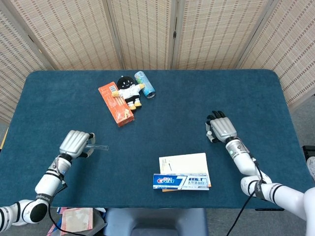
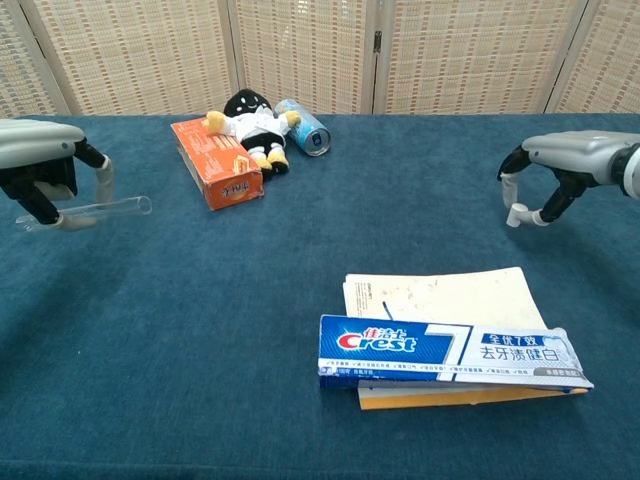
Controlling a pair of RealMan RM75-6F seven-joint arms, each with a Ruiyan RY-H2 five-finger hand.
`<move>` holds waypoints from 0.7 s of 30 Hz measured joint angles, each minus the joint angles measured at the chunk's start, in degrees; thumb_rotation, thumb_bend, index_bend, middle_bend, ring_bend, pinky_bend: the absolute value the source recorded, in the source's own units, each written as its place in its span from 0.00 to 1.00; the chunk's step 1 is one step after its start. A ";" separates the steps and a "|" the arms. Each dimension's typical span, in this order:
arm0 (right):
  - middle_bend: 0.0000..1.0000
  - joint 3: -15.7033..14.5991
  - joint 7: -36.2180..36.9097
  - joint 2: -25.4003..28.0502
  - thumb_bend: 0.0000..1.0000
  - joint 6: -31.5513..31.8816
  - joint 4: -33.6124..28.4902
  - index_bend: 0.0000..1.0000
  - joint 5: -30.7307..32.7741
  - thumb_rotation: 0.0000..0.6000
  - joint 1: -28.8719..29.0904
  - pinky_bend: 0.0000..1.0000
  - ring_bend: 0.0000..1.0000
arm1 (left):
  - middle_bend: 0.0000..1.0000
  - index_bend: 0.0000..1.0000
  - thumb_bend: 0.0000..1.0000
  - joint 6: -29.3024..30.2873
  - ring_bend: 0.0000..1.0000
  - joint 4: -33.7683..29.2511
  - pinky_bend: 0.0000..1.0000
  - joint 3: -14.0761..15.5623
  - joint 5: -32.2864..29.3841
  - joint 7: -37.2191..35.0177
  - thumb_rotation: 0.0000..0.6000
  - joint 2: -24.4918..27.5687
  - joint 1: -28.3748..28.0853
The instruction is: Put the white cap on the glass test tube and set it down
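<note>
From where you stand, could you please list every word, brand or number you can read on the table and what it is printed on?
"Crest": on the blue part of the toothpaste box.
"7": on the same box, beside the brand.
Chinese characters on the box's white right part: "全优7效" and "去牙渍健白".
Orange box: printing too blurred to read.
Can: label unreadable.
Paper pad under the toothpaste box: faint marks, illegible.

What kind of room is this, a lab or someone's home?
Probably a robot test room: a blue-covered table fenced by woven folding screens, with odd props such as a plush doll and toothpaste box.
</note>
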 measured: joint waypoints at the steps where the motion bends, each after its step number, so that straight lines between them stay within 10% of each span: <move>1: 0.20 0.32 0.17 1.13 0.48 0.60 -1.80 0.63 -0.37 1.00 -0.07 0.00 0.00 | 1.00 0.57 0.34 -0.37 1.00 -0.34 1.00 -0.34 -0.18 -0.76 1.00 0.29 -0.10; 21: 0.24 8.18 9.71 19.43 0.50 12.76 -35.07 0.68 -10.83 1.00 -2.35 0.00 0.00 | 1.00 0.58 0.34 -6.78 1.00 -7.88 1.00 -8.41 -3.38 -16.55 1.00 4.23 -3.42</move>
